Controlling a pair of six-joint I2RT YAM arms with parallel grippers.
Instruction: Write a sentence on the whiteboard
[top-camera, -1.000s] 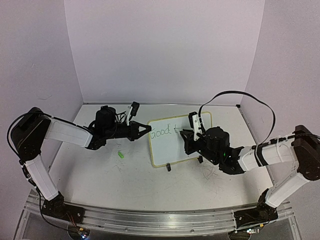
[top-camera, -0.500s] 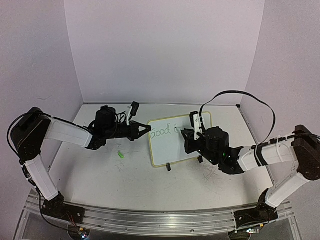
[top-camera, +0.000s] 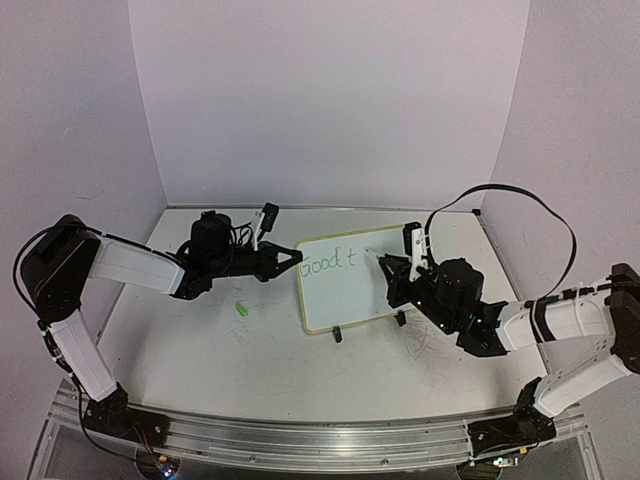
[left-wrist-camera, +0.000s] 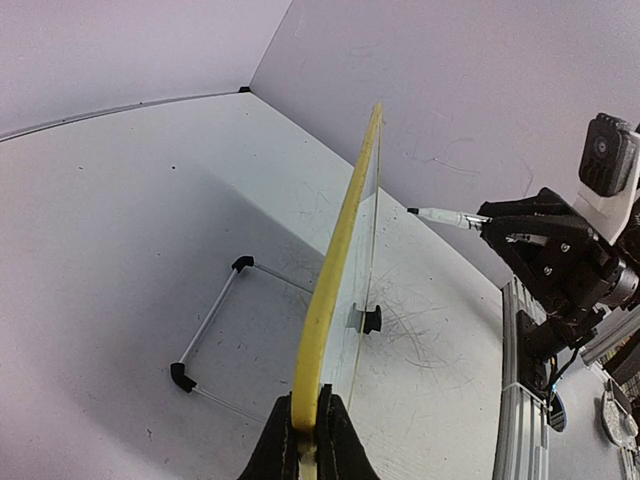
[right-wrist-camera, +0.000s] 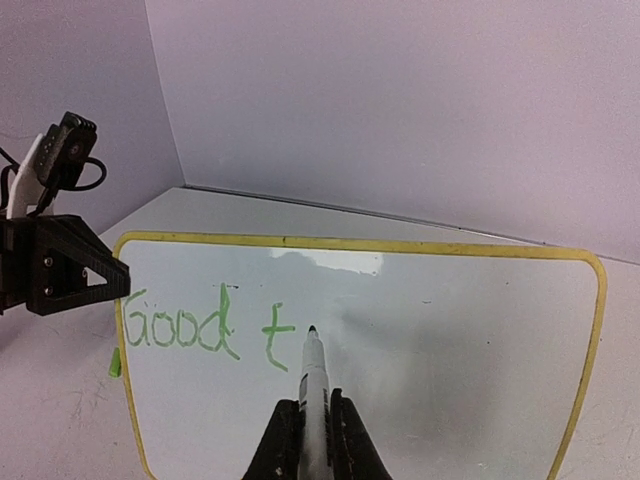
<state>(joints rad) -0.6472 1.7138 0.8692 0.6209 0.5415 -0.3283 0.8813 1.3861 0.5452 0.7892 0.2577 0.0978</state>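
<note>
Whiteboard (top-camera: 350, 300) mid-sentence: likely thin, light, stiff.
Left gripper (left-wrist-camera: 307, 415) pinches its yellow rim; right gripper (right-wrist-camera: 313, 420) pinches the marker (right-wrist-camera: 312, 370).

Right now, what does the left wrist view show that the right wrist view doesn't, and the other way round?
Only the left wrist view: the whiteboard seen edge-on, its yellow rim pinched between the left fingers, and the wire stand with black feet on its back side.
Only the right wrist view: the board's face with green lettering reading "Good t".
Both: the whiteboard and the marker, its tip aimed at the writing face.
</note>
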